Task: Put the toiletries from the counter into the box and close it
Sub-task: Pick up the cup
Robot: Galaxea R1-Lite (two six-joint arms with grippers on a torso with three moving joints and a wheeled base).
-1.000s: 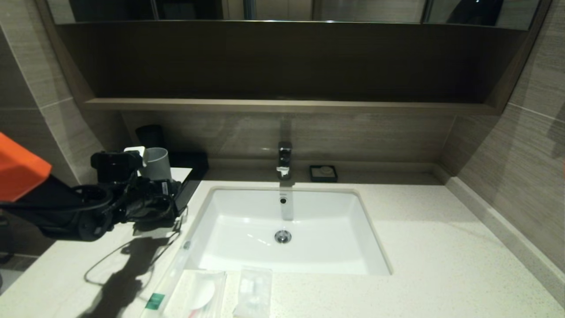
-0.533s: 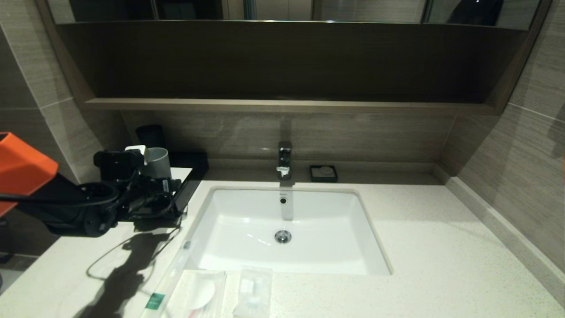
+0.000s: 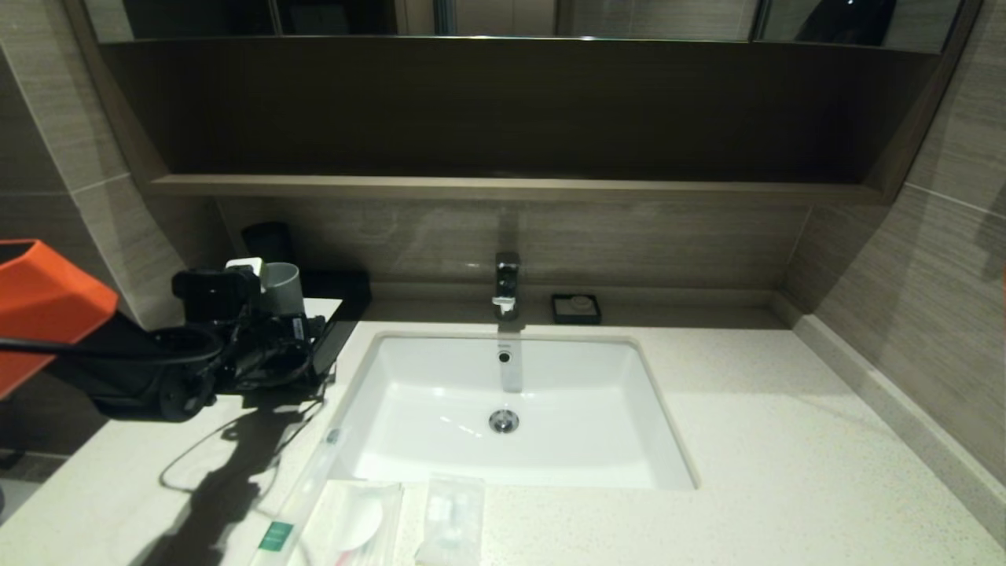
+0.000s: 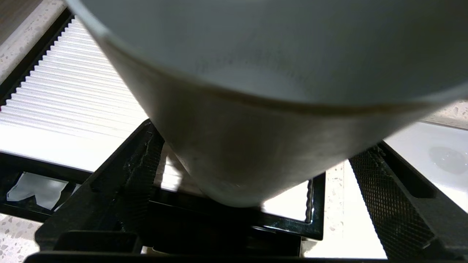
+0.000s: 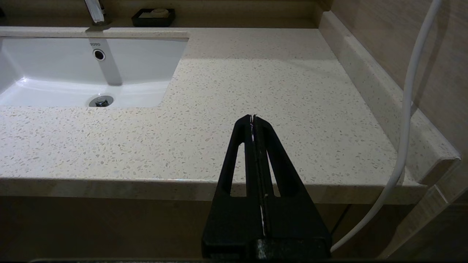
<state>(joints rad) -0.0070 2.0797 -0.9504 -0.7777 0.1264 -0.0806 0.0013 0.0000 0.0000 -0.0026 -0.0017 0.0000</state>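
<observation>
At the left of the head view, the left pincer (image 3: 302,346) is wide open with its two fingers on either side of the grey cup (image 4: 256,120), which stands on the box (image 3: 339,330). The three toiletries (image 3: 354,523) lie at the bottom of that view on the worktop (image 3: 786,472), in front of the sink (image 3: 507,409). I think the cup must go first: squeeze it, lift it off. The right pincer (image 5: 253,118) is shut and held above the worktop's level, before its front edge.
</observation>
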